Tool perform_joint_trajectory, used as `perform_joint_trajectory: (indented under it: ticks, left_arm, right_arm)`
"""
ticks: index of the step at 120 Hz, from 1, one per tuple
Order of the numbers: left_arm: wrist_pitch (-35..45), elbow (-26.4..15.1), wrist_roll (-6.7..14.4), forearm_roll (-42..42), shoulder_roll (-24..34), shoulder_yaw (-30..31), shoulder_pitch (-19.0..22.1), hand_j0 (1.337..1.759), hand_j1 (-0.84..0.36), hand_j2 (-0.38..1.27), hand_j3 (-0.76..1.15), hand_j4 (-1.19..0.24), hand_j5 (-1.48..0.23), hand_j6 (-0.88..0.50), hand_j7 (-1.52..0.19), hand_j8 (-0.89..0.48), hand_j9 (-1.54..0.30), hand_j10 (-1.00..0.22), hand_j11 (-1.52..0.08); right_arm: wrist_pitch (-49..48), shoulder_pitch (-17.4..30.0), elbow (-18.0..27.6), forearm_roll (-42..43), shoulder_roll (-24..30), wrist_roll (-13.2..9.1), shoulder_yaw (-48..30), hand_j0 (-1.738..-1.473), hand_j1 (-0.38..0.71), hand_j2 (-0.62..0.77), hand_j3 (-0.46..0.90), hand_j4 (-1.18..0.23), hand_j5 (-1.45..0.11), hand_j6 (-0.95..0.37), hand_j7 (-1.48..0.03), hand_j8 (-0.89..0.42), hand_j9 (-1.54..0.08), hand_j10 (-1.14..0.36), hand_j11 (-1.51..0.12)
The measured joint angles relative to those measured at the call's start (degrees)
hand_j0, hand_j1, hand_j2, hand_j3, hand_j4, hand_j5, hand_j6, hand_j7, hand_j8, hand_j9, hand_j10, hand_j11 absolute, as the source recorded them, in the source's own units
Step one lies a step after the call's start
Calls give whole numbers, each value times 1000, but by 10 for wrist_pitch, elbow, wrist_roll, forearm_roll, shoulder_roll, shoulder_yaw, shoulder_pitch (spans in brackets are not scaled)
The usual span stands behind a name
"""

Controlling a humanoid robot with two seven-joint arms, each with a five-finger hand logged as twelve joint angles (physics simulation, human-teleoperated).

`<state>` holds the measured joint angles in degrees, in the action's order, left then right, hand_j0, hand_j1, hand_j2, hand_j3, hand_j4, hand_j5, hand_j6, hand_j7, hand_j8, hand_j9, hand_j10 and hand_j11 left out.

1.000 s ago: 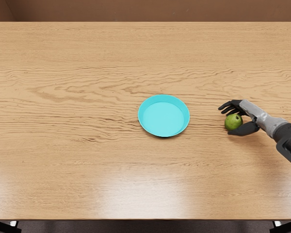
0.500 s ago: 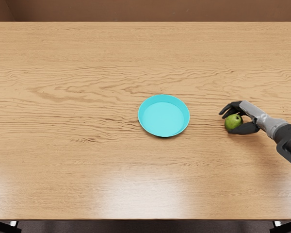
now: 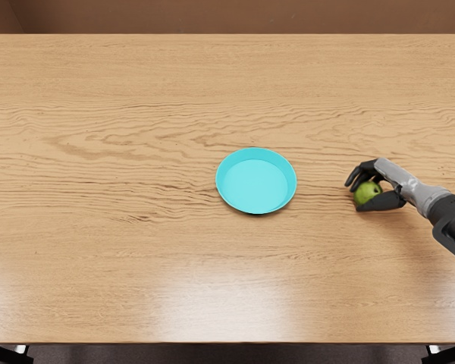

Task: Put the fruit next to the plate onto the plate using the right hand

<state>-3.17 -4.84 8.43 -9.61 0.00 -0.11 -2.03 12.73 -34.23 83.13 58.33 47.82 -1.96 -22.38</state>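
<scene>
Green fruit point(image 3: 366, 192) clasped in your curled right hand point(image 3: 384, 183); grasp seems set, so lift toward plate point(image 3: 255, 206), nine o'clock.

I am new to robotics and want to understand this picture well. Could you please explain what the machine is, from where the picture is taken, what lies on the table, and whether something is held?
This is a simulator's render, not a photograph. The camera sits in a humanoid robot's head and looks down at a slant on a wooden table. From the picture's right edge comes the robot's right arm, ending in the right hand with five dark fingers. No other arm shows. Near the table's middle lies a turquoise plate. To its right, apart from it, is a small green fruit. The fingers are curled around this fruit, so the hand grasps it. Whether it is lifted off the table, I cannot tell.
</scene>
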Motion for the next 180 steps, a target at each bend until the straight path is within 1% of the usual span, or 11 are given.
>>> perform_joint_trajectory:
  ticks: [16, 32, 39, 65, 96, 108, 120, 130, 160, 170, 180]
  left_arm:
    - [0, 0, 0, 0, 0, 0, 0, 1658, 325, 4, 0, -21, -27, -21, -27, -21, -27, -21, -26]
    - [0, 0, 0, 0, 0, 0, 0, 1658, 325, 4, 0, -21, -27, -21, -27, -21, -26, -21, -26]
    - [0, 0, 0, 0, 0, 0, 0, 1658, 325, 4, 0, -21, -27, -21, -27, -21, -26, -21, -26]
    - [0, 0, 0, 0, 0, 0, 0, 1658, 325, 4, 0, -21, -26, -21, -26, -21, -26, -21, -26]
    - [0, 0, 0, 0, 0, 0, 0, 1658, 325, 4, 0, -21, -26, -21, -26, -21, -26, -21, -26]
    - [0, 0, 0, 0, 0, 0, 0, 1658, 325, 4, 0, -21, -26, -21, -26, -21, -26, -21, -26]
    - [0, 0, 0, 0, 0, 0, 0, 1658, 325, 4, 0, -21, -26, -21, -26, -21, -26, -21, -26]
    - [0, 0, 0, 0, 0, 0, 0, 1658, 325, 4, 0, -21, -26, -21, -26, -21, -26, -21, -26]
    - [0, 0, 0, 0, 0, 0, 0, 1658, 325, 4, 0, -21, -26, -21, -26, -21, -26, -21, -26]
    - [0, 0, 0, 0, 0, 0, 0, 1658, 325, 4, 0, -21, -26, -21, -26, -21, -26, -21, -26]
    - [0, 0, 0, 0, 0, 0, 0, 1658, 325, 4, 0, -21, -26, -21, -26, -21, -26, -21, -26]
  right_arm:
    - [-5, -2, 0, -3, 1, 0, 0, -1650, 290, 195, 1, -746, -928, -685, -949, -404, -946, -377, -975]
    - [-19, -6, 1, -9, 2, 0, -2, -1650, 277, 204, 0, -744, -989, -723, -974, -403, -998, -351, -997]
    - [-26, -9, 1, -11, 4, 0, -4, -1650, 274, 196, 0, -743, -1006, -735, -981, -388, -1004, -373, -1005]
    - [-67, -18, 5, -21, 5, 0, -29, -1650, 268, 198, 0, -744, -1035, -753, -994, -387, -1020, -367, -1018]
    - [-126, -55, 9, -62, 6, 0, -47, -1650, 261, 183, 0, -743, -1052, -758, -1000, -380, -1033, -367, -1025]
    - [-145, -71, 12, -78, 3, 0, -50, -1651, 267, 222, 0, -743, -1062, -765, -1005, -394, -1043, -353, -1023]
    - [-161, -86, 16, -100, 1, 0, -51, -1651, 259, 201, 0, -743, -1083, -774, -1013, -384, -1065, -356, -1028]
    - [-174, -99, 17, -109, -14, -2, -52, -1650, 246, 195, 0, -744, -1095, -780, -1018, -403, -1075, -363, -1032]
    - [-183, -130, 11, -126, -74, -7, -53, -1650, 233, 174, 0, -743, -1128, -792, -1031, -386, -1093, -378, -1040]
    - [-182, -135, -1, -125, -99, -7, -52, -1650, 245, 185, 0, -748, -1128, -795, -1034, -368, -1087, -371, -1046]
    - [-181, -140, -28, -122, -132, -7, -49, -1650, 253, 193, 0, -751, -1128, -797, -1036, -364, -1085, -360, -1050]
